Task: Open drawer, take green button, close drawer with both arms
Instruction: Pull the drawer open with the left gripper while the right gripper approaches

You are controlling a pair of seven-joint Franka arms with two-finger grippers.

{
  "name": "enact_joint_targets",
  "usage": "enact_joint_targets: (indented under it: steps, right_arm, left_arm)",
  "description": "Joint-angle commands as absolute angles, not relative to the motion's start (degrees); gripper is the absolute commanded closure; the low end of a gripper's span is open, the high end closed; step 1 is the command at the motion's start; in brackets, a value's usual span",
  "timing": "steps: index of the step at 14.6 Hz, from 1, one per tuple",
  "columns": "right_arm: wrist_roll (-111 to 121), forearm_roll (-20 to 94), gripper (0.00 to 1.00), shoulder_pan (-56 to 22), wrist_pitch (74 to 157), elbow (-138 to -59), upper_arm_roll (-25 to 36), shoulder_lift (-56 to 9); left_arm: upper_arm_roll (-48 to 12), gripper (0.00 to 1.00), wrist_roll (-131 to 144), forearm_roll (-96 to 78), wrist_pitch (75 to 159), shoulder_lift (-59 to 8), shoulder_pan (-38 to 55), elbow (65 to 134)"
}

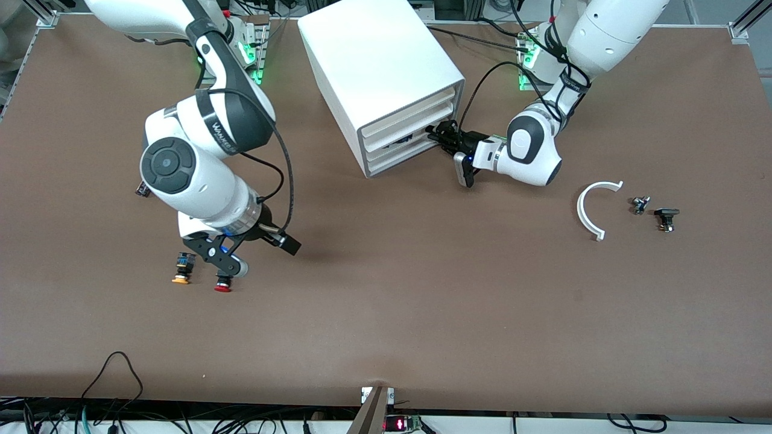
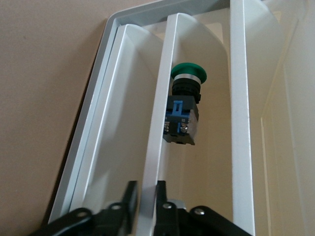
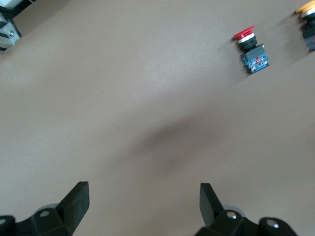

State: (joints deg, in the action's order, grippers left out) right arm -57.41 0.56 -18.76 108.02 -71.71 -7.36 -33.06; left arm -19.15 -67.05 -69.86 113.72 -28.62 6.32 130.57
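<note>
Left hand (image 2: 143, 196) clenched on drawer (image 2: 156, 147) lip: pull straight out, steadily, keeping button (image 2: 184, 105) from rolling. Right hand (image 3: 142, 196) released, moving above desk (image 1: 422, 289).

White jointed arms (image 1: 199, 175) w/ black bands, black grippers (image 1: 220, 262) (lettering on bands), black cables.

We see a broad brown worktop (image 1: 422, 313) filling nearly the whole front view, its surface matte and evenly lit, with soft shadows. Along its edge nearest the camera, black cables (image 1: 114, 386) loop over the rim beside a metal bracket (image 1: 377, 404) at the middle. Aluminium rails (image 1: 745, 21) show at the corners by the bases, with more cables (image 1: 482, 9) between them.
</note>
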Motion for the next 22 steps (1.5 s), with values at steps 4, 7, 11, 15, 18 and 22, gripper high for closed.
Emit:
enact_joint_targets:
  steps: [4, 7, 11, 15, 18, 22]
  right_arm:
    - [-66.43, 1.41, 0.01, -22.85, 108.19, -63.72, -7.29, -37.97]
    - [-68.9, 1.41, 0.01, -24.52, 110.73, -63.46, -7.29, -38.5]
    - [-72.06, 4.3, 0.01, -26.1, 115.3, -63.37, -7.29, -39.02]
    - [-77.07, 4.57, 0.01, -28.03, 121.27, -63.37, -7.38, -40.16]
    - [-84.87, 6.85, 0.01, -28.65, 125.05, -63.02, -9.22, -41.48]
    - [-89.9, 6.94, 0.01, -29.88, 126.65, -62.84, -12.65, -43.67]
  left_arm:
    - [-19.34, 1.0, -68.47, -71.72, 113.82, -28.39, 6.33, 130.43]
    - [-18.81, 1.0, -68.29, -70.93, 113.82, -28.39, 5.01, 128.51]
    - [-17.84, 1.0, -67.33, -64.44, 113.82, -29.18, 2.38, 124.11]
    - [-17.84, 1.0, -62.94, -56.7, 113.64, -29.44, -0.26, 119.46]
    - [-17.84, 1.0, -60.65, -51.7, 113.64, -31.81, -2.1, 114.71]
    - [-17.75, 1.0, -60.56, -48.69, 113.55, -33.83, -4.21, 110.57]
